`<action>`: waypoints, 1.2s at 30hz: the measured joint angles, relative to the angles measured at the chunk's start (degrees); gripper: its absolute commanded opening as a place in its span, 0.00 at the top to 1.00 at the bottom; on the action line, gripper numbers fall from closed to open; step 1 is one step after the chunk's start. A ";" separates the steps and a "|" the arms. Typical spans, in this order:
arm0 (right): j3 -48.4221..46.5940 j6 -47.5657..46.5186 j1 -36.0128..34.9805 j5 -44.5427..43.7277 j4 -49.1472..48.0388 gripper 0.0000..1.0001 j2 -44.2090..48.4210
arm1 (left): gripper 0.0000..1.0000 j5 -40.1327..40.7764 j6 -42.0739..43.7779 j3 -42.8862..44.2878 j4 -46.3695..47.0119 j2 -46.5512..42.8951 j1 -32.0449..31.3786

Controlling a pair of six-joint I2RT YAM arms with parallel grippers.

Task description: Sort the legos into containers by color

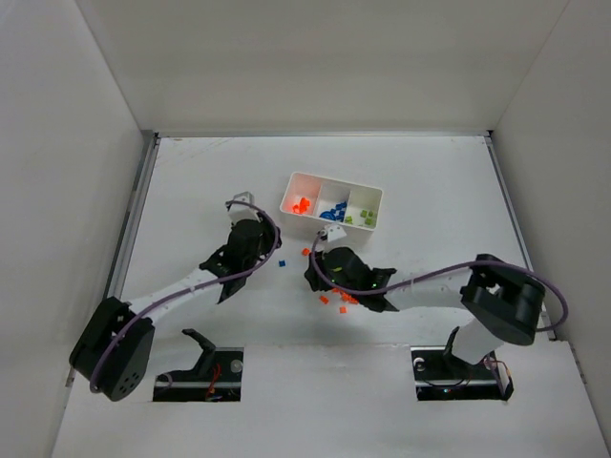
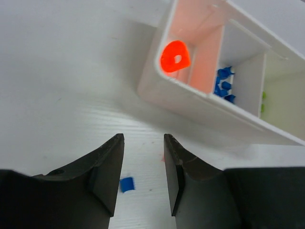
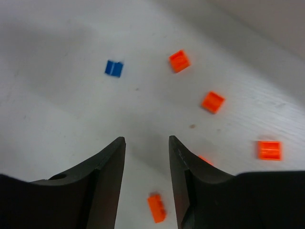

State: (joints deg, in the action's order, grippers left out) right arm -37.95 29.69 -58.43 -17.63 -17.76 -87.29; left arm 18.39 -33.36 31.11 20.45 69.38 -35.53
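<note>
Three boxes in one white tray (image 1: 336,181) hold orange, blue and green legos (image 1: 302,204). Its long side runs left to right. Your left hand (image 2: 143,143), fingers partly open and holding nothing, is by the tray's left end, above a blue lego (image 2: 126,184). Your right hand (image 3: 145,143), also partly open and holding nothing, hangs over loose orange legos (image 3: 213,101) on the bare worktop (image 3: 57,105).

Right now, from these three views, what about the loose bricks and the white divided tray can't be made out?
1. Top view: the right arm covers part of the scattered orange-red plastic cubes; their count is unclear.
2. Left wrist: the white plastic tray's yellow-green compartment is cut off by the right edge.
3. Right wrist: one orange-red piece is mostly hidden behind a finger of the right gripper.
</note>
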 measured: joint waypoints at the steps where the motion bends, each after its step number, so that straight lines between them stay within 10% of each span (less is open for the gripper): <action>1: -1.66 0.09 -1.77 -0.28 0.17 0.50 -2.36 | 0.64 0.26 -0.48 -2.34 -0.02 -1.73 0.83; 20: -24.26 -1.53 -5.66 -8.81 1.03 0.58 -26.75 | 0.62 1.79 -3.96 -19.54 2.89 -17.40 9.51; 28: -27.12 -2.12 -5.66 -12.17 3.74 0.79 -28.37 | 0.62 1.40 -3.91 -20.04 4.35 -17.92 9.99; 36: -24.26 -2.51 -5.66 -13.66 7.30 0.79 -23.04 | 0.62 0.85 -3.96 -20.37 4.66 -17.94 10.38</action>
State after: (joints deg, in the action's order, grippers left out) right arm -62.22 27.18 -64.10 -31.29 -10.46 -110.32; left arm 19.25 -37.32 10.74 25.10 51.44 -25.15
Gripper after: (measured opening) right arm 0.245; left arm 0.382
